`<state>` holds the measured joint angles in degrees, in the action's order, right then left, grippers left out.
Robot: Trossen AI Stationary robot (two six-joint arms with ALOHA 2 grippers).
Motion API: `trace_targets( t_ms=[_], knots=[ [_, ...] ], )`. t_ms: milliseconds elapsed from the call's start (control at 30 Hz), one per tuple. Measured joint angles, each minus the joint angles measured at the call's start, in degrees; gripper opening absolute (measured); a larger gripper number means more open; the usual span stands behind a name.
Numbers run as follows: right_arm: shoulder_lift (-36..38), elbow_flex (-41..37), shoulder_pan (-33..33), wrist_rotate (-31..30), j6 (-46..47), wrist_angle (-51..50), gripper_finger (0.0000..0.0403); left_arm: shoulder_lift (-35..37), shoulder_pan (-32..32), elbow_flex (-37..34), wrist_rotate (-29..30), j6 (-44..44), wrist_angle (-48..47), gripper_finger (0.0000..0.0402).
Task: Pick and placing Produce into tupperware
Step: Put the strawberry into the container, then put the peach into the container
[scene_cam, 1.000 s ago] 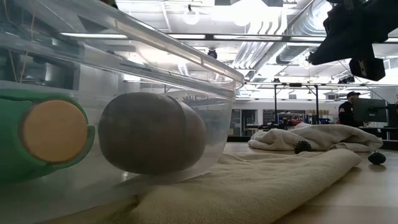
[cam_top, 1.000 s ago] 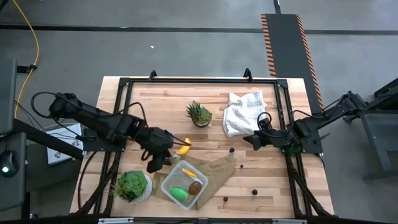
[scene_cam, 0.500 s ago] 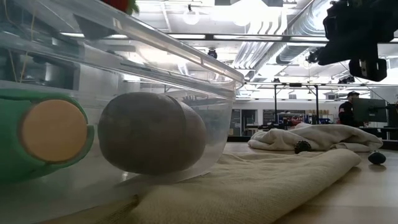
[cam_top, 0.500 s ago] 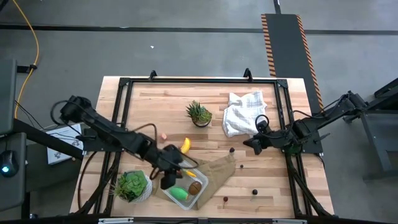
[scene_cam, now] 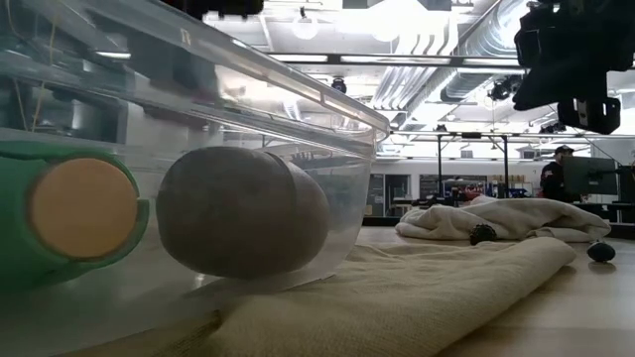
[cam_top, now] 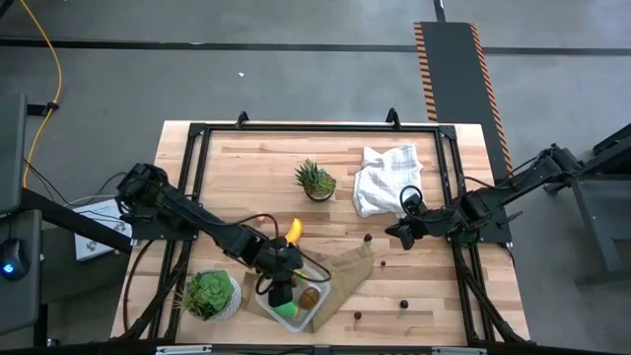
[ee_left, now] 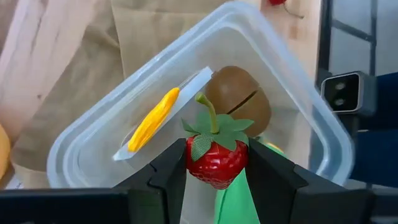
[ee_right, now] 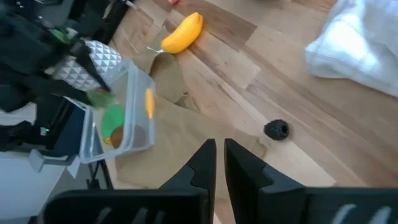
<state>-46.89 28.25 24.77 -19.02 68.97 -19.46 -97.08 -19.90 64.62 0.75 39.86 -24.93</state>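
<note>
The clear tupperware (cam_top: pixel 294 293) sits on a brown paper bag near the table's near edge. It holds a brown kiwi (ee_left: pixel 239 102), a yellow-orange piece (ee_left: pixel 152 118) and a green oval (scene_cam: pixel 74 213). My left gripper (ee_left: pixel 214 168) hovers over the tupperware, shut on a red strawberry (ee_left: pixel 216 158). A yellow banana (cam_top: pixel 293 230) lies on the wood just beyond the box. My right gripper (ee_right: pixel 219 152) is shut and waits above the table's right part, near the white cloth (cam_top: pixel 386 177). My left gripper pinches the strawberry's red body (ee_left: pixel 211 167) between its two fingers, one on each side. The fingers come from above, pointing down into the tupperware. The strawberry is lifted clear, with its green leaves and stem (ee_left: pixel 208 112) sticking out past the fingertips.
A flat brown paper bag (cam_top: pixel 345 268) lies under and right of the box. A leafy potted plant (cam_top: pixel 209 294) stands left of it, a spiky one (cam_top: pixel 315 180) farther back. Small dark pieces (cam_top: pixel 368 237) (cam_top: pixel 403 305) (cam_top: pixel 358 317) dot the wood on the right.
My left gripper has carried the strawberry from beside the banana toward the table's near edge and a little right, ending over the tupperware. The banana stays where it lay. My right gripper has drifted slightly toward the near edge.
</note>
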Motion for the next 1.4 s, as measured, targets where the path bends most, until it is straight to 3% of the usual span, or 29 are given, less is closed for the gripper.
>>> trace_targets(
  t_ms=[567,1000,1200,1400],
  knots=[
    [-2.0,0.0,0.0,0.5,0.0,0.9,0.0021,-2.7,0.0,-0.1,-2.1,-0.8,-1.6,0.0140],
    [-2.6,0.0,0.0,0.6,-0.7,0.8,0.0021,-2.7,0.1,-0.1,-3.3,2.1,-1.6,0.0221],
    [-2.6,0.0,0.0,0.6,-1.4,0.7,0.0021,-2.7,0.1,3.9,-3.3,1.9,-5.1,0.0209],
    [-2.6,0.0,0.0,0.6,-2.0,0.7,0.0021,-2.7,1.3,11.8,-2.7,1.0,-14.8,0.0185]
  ],
)
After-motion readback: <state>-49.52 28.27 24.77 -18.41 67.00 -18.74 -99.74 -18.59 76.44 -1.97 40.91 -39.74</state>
